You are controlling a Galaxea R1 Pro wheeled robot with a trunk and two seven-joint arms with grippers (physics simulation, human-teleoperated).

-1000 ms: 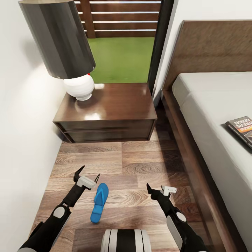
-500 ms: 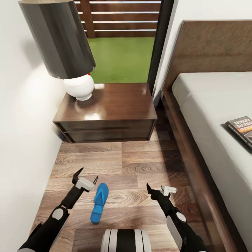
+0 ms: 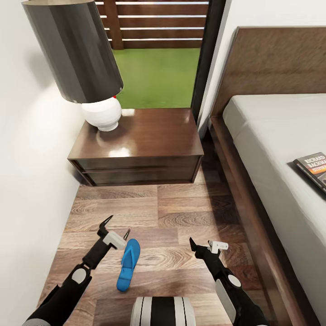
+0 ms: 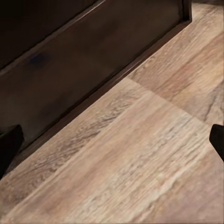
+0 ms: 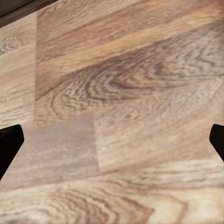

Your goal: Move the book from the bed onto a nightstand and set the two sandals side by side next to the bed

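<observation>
While the robot stands on the wood-plank floor (image 3: 181, 213) between the wall and the bed (image 3: 271, 136), both of its arms reach forward and low over the boards. The left gripper (image 3: 117, 229) hangs just beside the toe end of a blue sandal (image 3: 128, 264), its two dark fingers spread apart with nothing between them. The sandal lies flat on the floor, pointing roughly toward the nightstand (image 3: 140, 136), with the robot's own trunk just below its heel end in the head view. The right gripper (image 3: 204, 244) hovers over bare floor, near the bed's dark wooden frame, and its fingers also stand apart and empty; in the right wrist view the fingertips (image 5: 9, 142) show at both edges with plain planks between.

In the left wrist view, the dark front of the nightstand (image 4: 84, 60) rises just beyond the floor (image 4: 140, 163).

The book (image 3: 313, 168) rests on the pale mattress at the far right, cut off by the picture's edge, its white lettering facing up. On the nightstand top stands a lamp (image 3: 83, 59) with a grey shade and a round white base, set toward the wall side. Behind it a dark-framed window (image 3: 158, 68) shows green ground and a slatted fence.
</observation>
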